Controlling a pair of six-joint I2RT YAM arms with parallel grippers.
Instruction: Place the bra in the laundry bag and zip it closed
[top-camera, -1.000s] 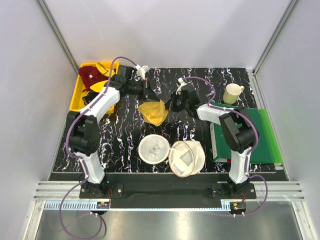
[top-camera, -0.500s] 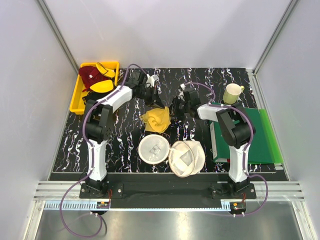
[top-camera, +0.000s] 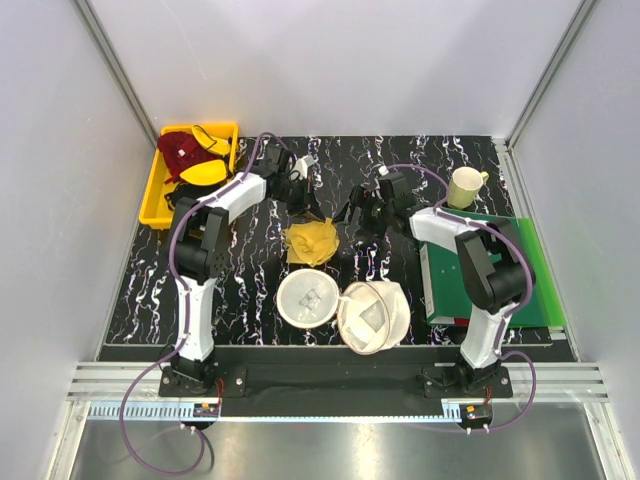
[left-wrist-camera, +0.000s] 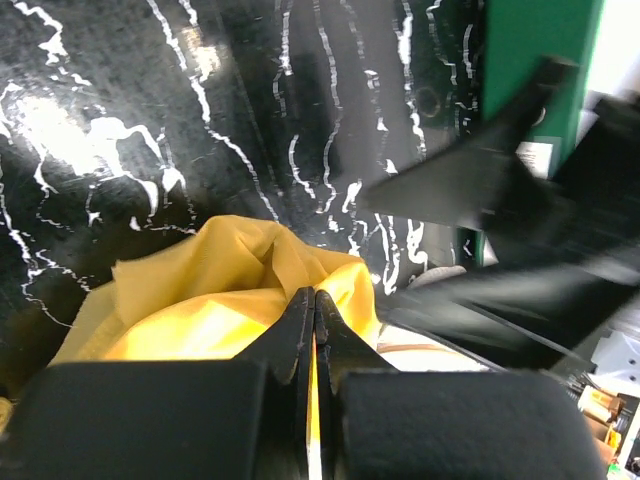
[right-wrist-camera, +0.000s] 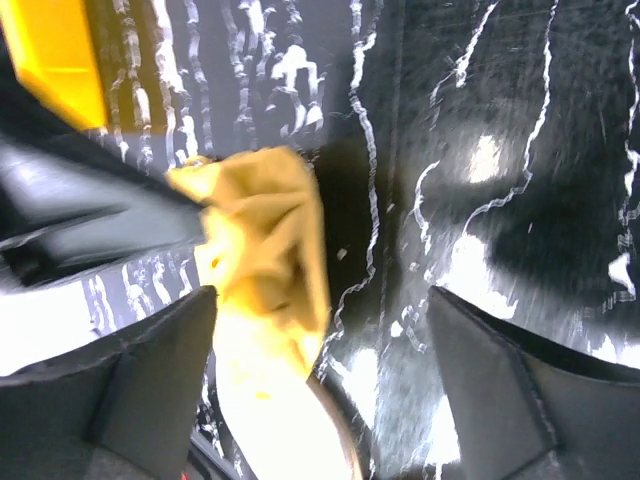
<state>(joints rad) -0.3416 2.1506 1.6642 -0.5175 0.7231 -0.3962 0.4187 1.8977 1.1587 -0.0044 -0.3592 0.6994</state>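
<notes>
Loosely crumpled, creased mustard-yellow bra (top-camera: 312, 241).

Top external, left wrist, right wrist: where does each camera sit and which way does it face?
Top external: above and behind the robot, looking down on the table; left arm and right arm show.
Left wrist: on the left arm, facing down past the shut left gripper pinching the bra.
Right wrist: looks between the open right gripper fingers at the table.
Shared: all three show the bra.
</notes>
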